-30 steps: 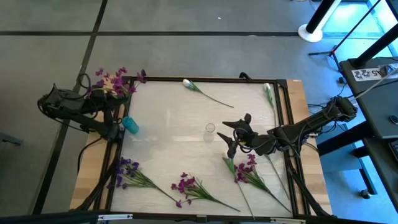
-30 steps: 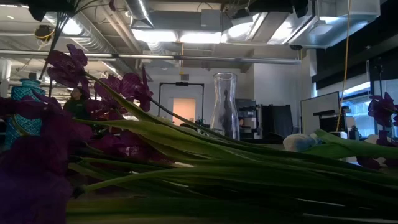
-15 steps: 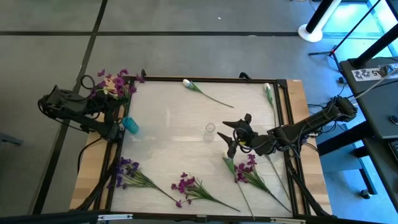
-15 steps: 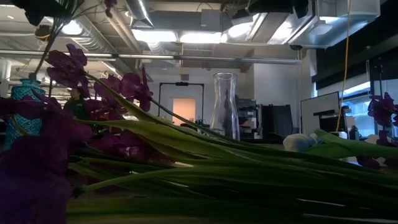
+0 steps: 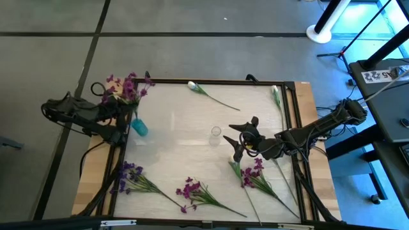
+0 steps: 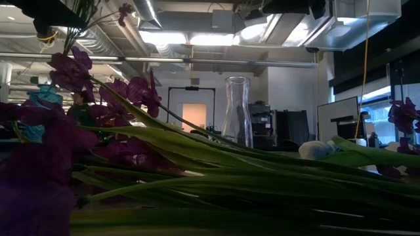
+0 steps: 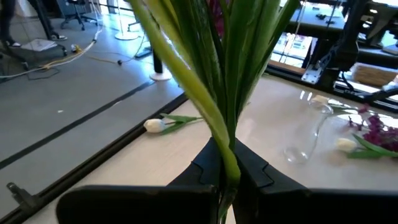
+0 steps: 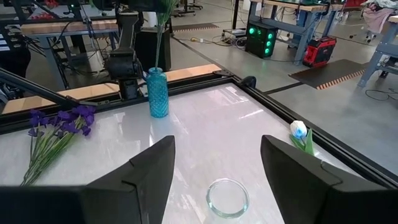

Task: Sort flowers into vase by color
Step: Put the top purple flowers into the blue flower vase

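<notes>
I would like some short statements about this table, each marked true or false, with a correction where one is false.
1. The left gripper is shut on a purple bunch. True.
2. The clear vase already holds flowers. False: it is empty.
3. The right gripper has its fingers open, with the clear vase just ahead of them. True.
4. The teal vase lies on its side. False: it stands upright in the right wrist view.
5. A white bud lies at the table's far edge. True.
</notes>
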Motion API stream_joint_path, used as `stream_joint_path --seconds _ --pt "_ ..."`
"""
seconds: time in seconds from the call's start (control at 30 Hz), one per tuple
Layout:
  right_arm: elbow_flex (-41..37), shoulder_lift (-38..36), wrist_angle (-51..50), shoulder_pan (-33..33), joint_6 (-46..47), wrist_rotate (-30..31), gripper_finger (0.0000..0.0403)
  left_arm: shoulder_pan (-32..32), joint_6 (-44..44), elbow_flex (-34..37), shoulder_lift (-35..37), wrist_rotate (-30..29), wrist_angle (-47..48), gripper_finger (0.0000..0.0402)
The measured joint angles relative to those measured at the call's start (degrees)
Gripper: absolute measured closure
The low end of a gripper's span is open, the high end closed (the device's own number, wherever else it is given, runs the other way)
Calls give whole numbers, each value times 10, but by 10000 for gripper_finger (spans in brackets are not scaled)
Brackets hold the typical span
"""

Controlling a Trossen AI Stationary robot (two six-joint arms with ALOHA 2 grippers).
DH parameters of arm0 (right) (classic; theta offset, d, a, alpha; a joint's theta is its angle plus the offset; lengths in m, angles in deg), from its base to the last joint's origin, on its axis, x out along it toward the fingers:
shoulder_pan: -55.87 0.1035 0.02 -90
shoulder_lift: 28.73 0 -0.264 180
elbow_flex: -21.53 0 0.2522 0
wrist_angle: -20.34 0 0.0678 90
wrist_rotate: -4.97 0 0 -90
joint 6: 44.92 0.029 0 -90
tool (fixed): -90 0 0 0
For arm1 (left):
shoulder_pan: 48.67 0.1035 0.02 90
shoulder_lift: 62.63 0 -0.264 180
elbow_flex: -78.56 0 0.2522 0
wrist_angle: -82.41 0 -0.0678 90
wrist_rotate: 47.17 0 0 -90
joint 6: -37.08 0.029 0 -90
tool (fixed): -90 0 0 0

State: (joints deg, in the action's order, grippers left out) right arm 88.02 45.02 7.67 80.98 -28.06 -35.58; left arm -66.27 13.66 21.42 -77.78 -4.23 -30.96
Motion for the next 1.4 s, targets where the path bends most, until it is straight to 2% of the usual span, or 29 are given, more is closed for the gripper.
stream_joint_path --seconds 0.6,0.73,0.87,1.13,1.4 --pt "0 0 -12 0 0 0 166 0 62 137 0 7 -267 391" --pt "0 0 -13 0 0 0 166 0 63 168 0 43 -311 389" --pt "0 0 -17 0 0 0 166 0 62 180 -2 60 -305 370" --pt "0 0 -23 0 0 0 166 0 60 162 -14 73 -256 304" --pt "0 0 -26 0 0 0 166 0 20 103 -18 151 -150 267"
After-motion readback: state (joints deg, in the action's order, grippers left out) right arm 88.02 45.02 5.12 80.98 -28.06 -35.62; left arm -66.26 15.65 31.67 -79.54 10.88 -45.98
